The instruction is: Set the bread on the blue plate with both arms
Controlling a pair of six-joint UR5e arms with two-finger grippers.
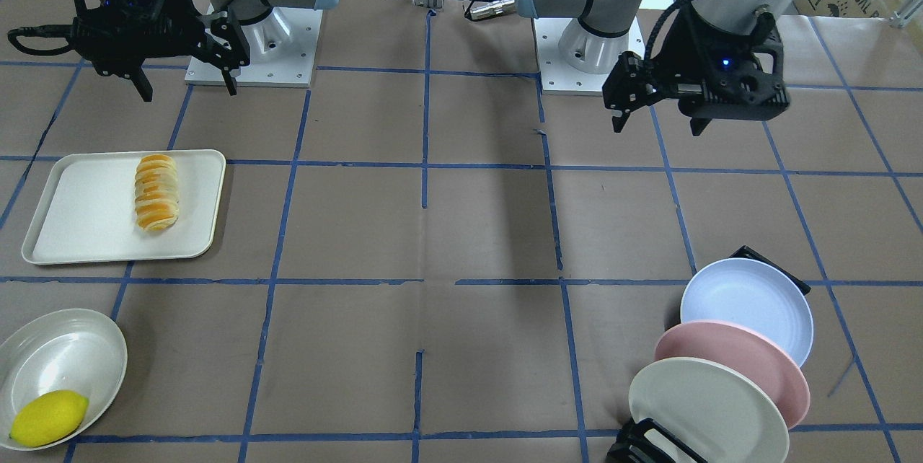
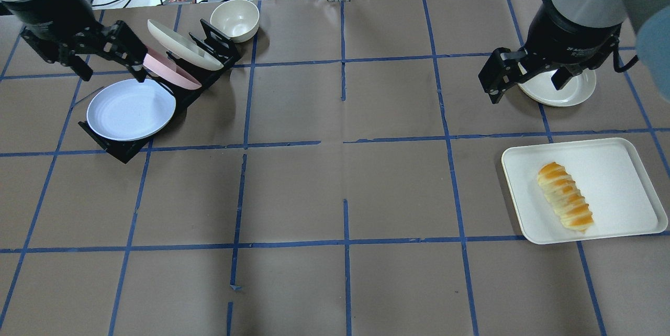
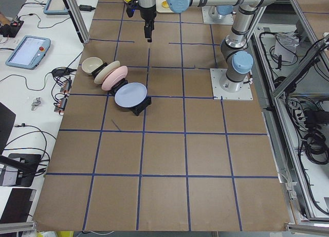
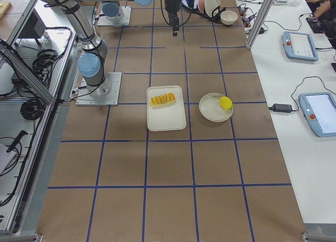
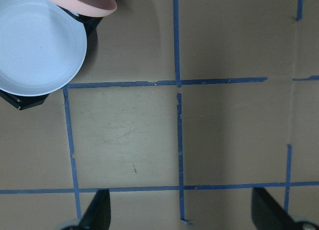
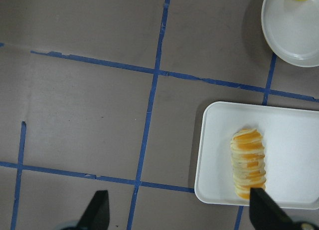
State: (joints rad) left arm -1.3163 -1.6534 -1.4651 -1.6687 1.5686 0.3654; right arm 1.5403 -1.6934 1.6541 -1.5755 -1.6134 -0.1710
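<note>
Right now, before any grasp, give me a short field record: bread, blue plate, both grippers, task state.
bread: lying on the white tray, nothing touching it
blue plate: tilted in the black rack, next to the pink plate
left gripper: open, empty, raised above the table
right gripper: open, empty, raised, apart from the tray
task state: bread not yet on the plate

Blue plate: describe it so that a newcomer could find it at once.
On the brown table, at the robot's left, a black rack holds three leaning plates. The blue plate stands at the end nearest the robot, before the pink plate and cream plate.
</note>
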